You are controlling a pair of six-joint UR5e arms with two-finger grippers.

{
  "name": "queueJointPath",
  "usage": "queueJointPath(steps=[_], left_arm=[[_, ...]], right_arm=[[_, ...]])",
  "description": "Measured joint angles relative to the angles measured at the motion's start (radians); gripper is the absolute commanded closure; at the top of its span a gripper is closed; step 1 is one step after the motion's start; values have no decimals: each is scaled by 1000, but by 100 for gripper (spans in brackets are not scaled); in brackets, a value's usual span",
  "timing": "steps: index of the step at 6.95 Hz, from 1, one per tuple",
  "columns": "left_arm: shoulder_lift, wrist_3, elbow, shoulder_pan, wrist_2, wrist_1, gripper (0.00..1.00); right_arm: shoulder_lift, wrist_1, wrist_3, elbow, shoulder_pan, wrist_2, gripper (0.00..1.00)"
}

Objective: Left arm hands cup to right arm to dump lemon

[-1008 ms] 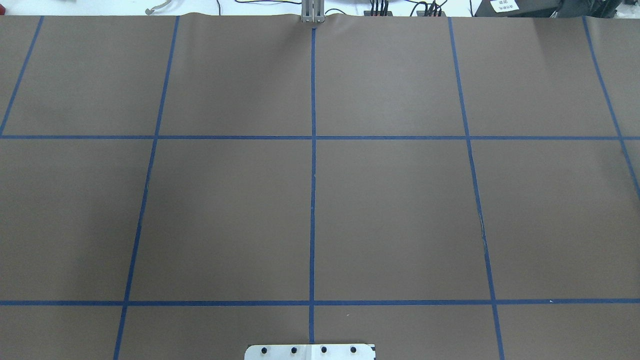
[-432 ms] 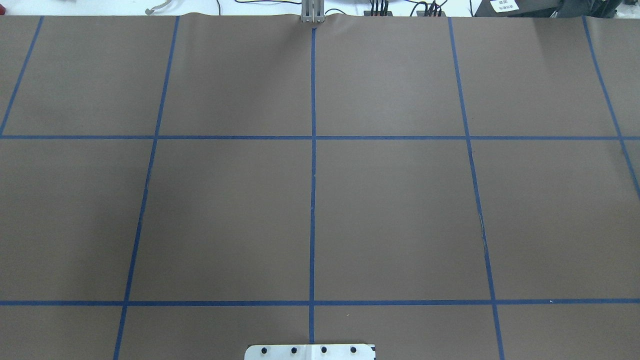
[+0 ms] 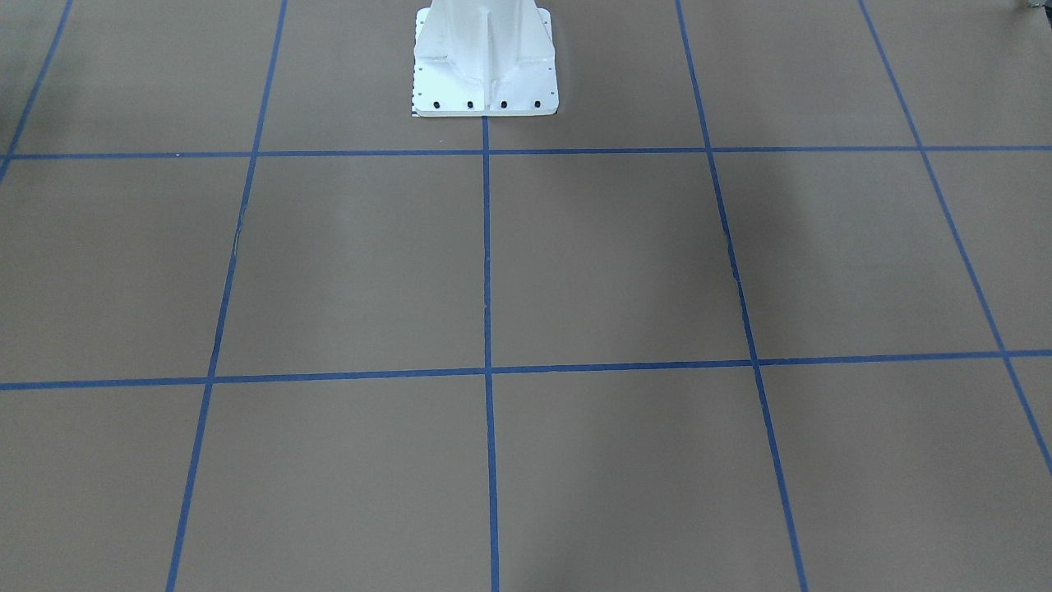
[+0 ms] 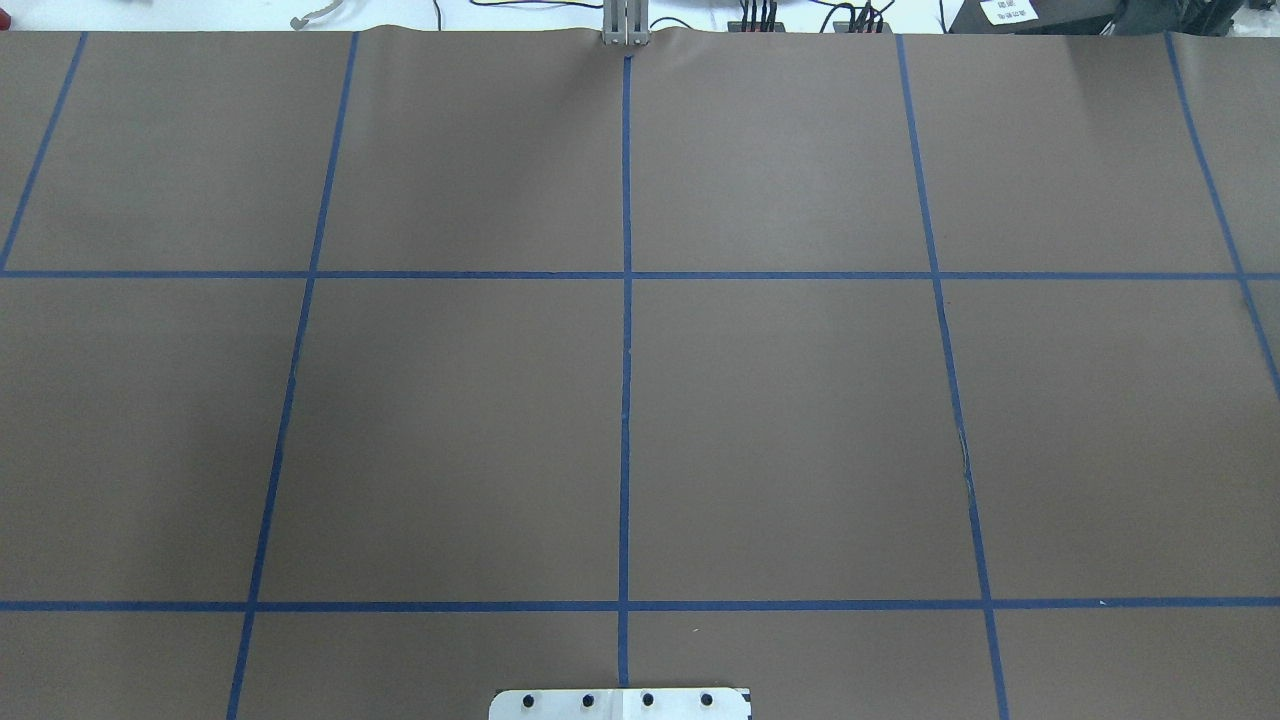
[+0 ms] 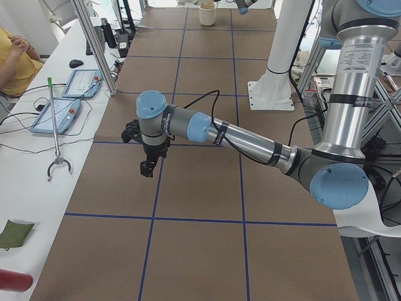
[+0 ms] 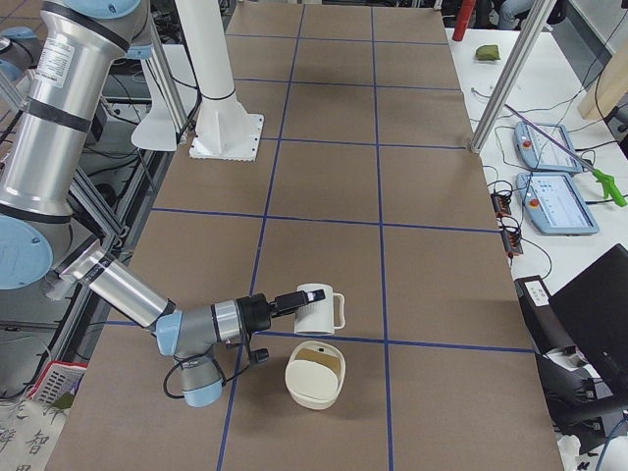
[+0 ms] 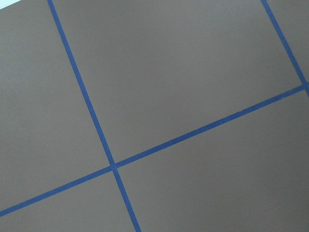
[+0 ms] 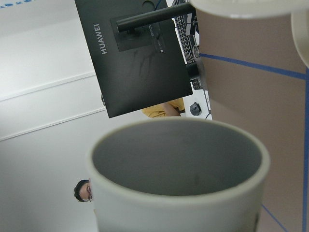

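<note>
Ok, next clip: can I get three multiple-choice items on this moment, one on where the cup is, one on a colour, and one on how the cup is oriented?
1. Where is the cup?
A. in a person's hand
B. at the right gripper, beside the bowl
C. on the floor

2. What colour is the cup's inside?
A. grey
B. blue
C. red

3. How is the cup oriented?
A. standing upright
B. upside down
C. tipped on its side

Key:
1 B: the exterior right view shows it at that gripper's tip, next to the bowl.
2 A: the right wrist view looks into a grey inside.
3 C: in that view the table stands like a wall, and the cup's mouth points along it.
</note>
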Motion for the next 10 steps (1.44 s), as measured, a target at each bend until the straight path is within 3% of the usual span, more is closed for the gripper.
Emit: queueJointPath(steps=[4, 10], left_arm=[[-7, -3, 0, 0, 0, 2, 0], [-18, -6, 2, 3, 0, 6, 0]], right_arm=[[13, 48, 285, -9, 0, -110, 100], [24, 138, 527, -8, 0, -213, 100]])
